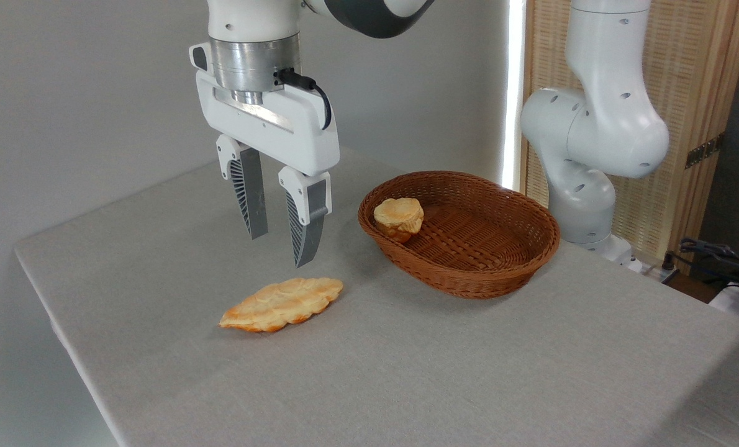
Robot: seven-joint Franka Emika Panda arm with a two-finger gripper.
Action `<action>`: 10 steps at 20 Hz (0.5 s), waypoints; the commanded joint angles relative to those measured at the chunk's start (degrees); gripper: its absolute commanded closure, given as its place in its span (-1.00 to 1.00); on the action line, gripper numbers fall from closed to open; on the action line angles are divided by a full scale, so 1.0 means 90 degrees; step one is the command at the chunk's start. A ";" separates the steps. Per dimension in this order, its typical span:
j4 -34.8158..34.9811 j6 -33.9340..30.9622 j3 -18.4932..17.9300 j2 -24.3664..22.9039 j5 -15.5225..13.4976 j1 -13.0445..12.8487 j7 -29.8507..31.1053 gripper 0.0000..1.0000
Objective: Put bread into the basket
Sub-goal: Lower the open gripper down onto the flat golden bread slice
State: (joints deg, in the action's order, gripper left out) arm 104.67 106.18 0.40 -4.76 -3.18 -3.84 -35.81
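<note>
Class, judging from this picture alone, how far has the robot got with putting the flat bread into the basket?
Done: only a round bun sits in the basket. In hand: nothing; the open hand hangs above the bread, which lies flat on the table. Left: grasp, lift, carry right, release.

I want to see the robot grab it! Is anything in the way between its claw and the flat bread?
No. In the camera view, only open air separates the open end effector from the leaf-shaped bread lying on the table below it.

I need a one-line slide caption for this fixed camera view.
Open pincer above the flat bread on the table; basket holds one round bun.
</note>
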 commanded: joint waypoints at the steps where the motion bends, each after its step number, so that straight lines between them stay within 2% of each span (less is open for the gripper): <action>1: -0.0058 0.0038 0.0179 0.0040 -0.0193 0.0095 -0.0064 -1.00; 7: -0.0009 -0.0060 0.0170 0.0021 -0.0213 0.0094 -0.0035 -1.00; 10: -0.0019 -0.0050 0.0121 0.0021 -0.0418 0.0104 -0.0065 -1.00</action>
State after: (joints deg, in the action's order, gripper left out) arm 104.71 106.09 1.90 -4.53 -4.81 -3.16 -35.85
